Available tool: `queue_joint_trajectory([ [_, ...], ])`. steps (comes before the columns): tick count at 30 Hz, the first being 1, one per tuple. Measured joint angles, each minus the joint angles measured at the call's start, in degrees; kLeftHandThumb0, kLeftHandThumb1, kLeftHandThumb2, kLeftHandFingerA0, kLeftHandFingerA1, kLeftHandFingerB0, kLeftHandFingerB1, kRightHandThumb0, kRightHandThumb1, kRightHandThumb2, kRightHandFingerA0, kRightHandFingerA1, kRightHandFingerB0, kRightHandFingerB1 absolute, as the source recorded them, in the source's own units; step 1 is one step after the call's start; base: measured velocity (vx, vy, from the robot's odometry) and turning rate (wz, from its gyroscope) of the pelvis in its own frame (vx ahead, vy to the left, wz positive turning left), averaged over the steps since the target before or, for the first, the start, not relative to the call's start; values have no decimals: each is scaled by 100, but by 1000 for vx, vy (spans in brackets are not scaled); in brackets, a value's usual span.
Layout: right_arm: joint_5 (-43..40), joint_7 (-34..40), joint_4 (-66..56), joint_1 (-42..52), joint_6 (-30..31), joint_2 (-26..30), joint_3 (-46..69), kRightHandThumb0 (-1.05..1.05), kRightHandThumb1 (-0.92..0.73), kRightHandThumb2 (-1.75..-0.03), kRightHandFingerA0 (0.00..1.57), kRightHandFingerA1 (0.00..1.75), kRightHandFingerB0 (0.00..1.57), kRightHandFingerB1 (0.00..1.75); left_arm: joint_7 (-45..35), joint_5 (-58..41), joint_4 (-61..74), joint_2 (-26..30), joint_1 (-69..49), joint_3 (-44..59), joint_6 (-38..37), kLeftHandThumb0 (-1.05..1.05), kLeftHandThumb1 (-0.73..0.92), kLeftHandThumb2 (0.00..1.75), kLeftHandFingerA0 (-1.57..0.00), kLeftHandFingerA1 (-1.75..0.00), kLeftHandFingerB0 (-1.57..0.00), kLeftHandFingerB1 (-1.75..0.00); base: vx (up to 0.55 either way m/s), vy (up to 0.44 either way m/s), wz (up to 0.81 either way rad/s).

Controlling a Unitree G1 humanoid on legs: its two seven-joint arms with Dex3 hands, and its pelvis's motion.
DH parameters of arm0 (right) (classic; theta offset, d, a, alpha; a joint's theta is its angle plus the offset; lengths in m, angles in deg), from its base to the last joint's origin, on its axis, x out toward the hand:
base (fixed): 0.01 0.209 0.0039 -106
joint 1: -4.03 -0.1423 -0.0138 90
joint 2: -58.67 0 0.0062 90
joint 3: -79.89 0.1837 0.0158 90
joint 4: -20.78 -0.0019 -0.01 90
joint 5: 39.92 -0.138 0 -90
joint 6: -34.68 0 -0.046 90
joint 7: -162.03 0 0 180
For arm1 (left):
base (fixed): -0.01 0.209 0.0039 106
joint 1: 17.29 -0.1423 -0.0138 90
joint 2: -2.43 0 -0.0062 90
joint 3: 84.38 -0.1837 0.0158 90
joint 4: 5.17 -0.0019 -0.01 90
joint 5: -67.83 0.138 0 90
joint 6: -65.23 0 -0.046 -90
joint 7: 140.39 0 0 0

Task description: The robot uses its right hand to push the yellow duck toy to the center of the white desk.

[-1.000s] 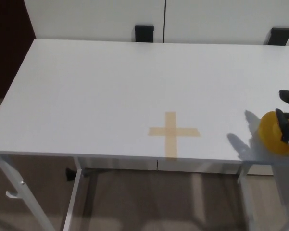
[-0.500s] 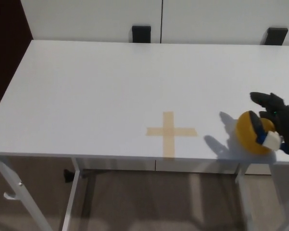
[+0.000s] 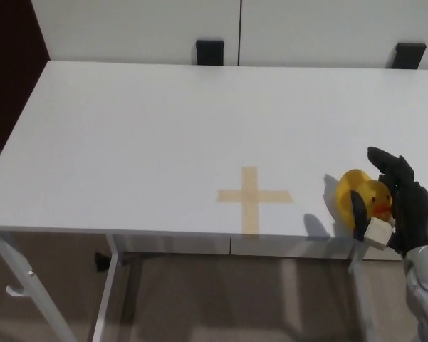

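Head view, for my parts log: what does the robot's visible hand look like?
Only the right hand shows: matte black, with thick jointed fingers, one with a pale whitish block beside it. Below it sits a grey-silver wrist with a small blue mark. No cables visible; the left hand is out of view.

Bright, even room light is washing the white desk; soft shadows are falling leftward; the edges are looking slightly soft.

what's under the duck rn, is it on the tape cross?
No. The yellow duck sits on bare white desk, right of the tape cross, near the front edge. The right hand is against its right side and covers that part; the contact underneath is hidden.
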Motion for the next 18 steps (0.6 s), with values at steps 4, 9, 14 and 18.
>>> queue_joint_trajectory([
  [4,-25,146,-57,-20,6,-172,69,-36,-51,-113,0,51,0,49,-5,1,-3,0,-1,-5,0,33,-48,153,-150,-89,-156,-81,0,0,0],
  [9,-24,254,-81,-106,72,-389,52,-36,-50,-112,0,52,0,50,-11,-8,9,0,-5,12,0,33,-48,153,-149,-90,-157,-82,0,0,0],
  [14,-14,304,-112,-209,179,-603,-39,-89,-76,-118,1,47,5,43,-17,-9,11,-1,-5,13,0,32,-51,152,-144,-85,-155,-78,0,0,0],
  [18,25,278,-112,-342,284,-800,-254,-93,-92,-77,7,46,13,35,-36,-6,12,-4,-1,0,0,26,-49,145,-151,-83,-153,-79,0,0,0],
])
